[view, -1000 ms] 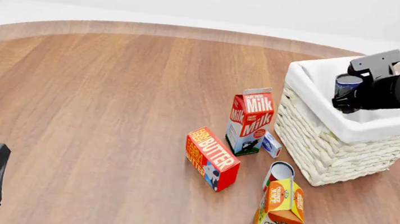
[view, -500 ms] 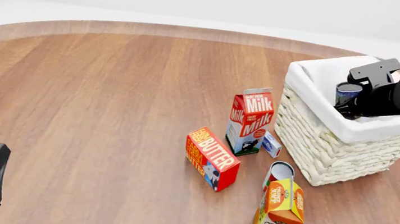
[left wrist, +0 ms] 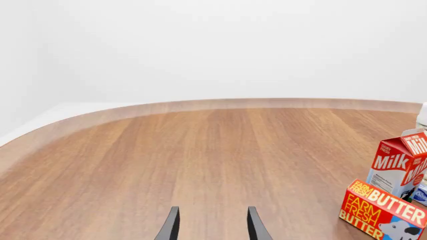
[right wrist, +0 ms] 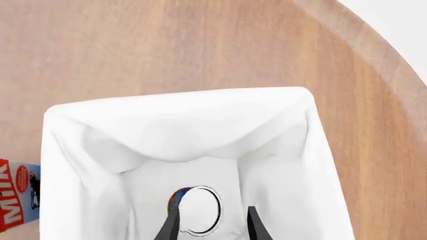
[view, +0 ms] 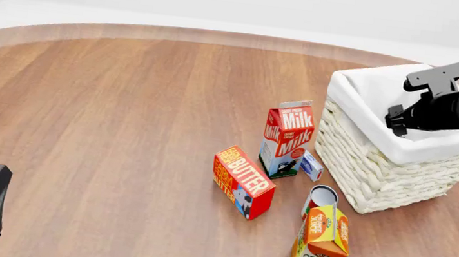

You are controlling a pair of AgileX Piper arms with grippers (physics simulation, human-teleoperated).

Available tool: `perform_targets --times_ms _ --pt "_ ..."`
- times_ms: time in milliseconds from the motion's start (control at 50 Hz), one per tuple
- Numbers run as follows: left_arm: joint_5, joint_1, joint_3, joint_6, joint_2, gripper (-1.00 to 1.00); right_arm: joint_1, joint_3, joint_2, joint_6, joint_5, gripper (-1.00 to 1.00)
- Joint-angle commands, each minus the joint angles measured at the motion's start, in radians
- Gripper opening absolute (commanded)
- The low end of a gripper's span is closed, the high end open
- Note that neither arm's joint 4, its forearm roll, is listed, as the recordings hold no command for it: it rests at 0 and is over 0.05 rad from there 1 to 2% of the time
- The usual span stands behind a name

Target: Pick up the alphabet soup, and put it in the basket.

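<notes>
Right wrist view, right claw (right wrist: 210, 225) spread, pointing down over alphabet soup (right wrist: 195, 210) inside basket (right wrist: 73, 130)

A round wooden table (view: 128, 104) with a paler curved rim fills the scene under soft, even light, backed by a plain white wall (left wrist: 220, 45).

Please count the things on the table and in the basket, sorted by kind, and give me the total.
Cartons: 2, milk carton, orange juice carton
Boxes: 2, butter box, small blue-and-white box
Cans: 2, soup can in the basket, red-and-white can
Baskets: 1, basket
Total: 7
</notes>
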Motion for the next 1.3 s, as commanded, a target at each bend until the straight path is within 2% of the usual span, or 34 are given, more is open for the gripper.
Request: perform_targets --times_ms 20,800,1080,1220,1300 --pt "0.000 0.000 0.000 0.000 0.000 1.00 0.006 0.021 -0.036 0.019 -0.004 1.00" --pt "0.000 0.000 0.000 0.000 0.000 1.00 0.024 0.130 -0.266 0.123 -0.038 1.00" --pt "0.000 0.000 0.000 0.000 0.000 1.00 0.057 0.271 -0.424 0.163 -0.098 1.00" --pt "0.000 0.000 0.000 0.000 0.000 1.00 0.046 0.315 -0.489 0.156 -0.115 1.00" --pt "0.000 0.000 0.000 0.000 0.000 1.00 0.044 0.342 -0.526 0.175 -0.120 1.00"
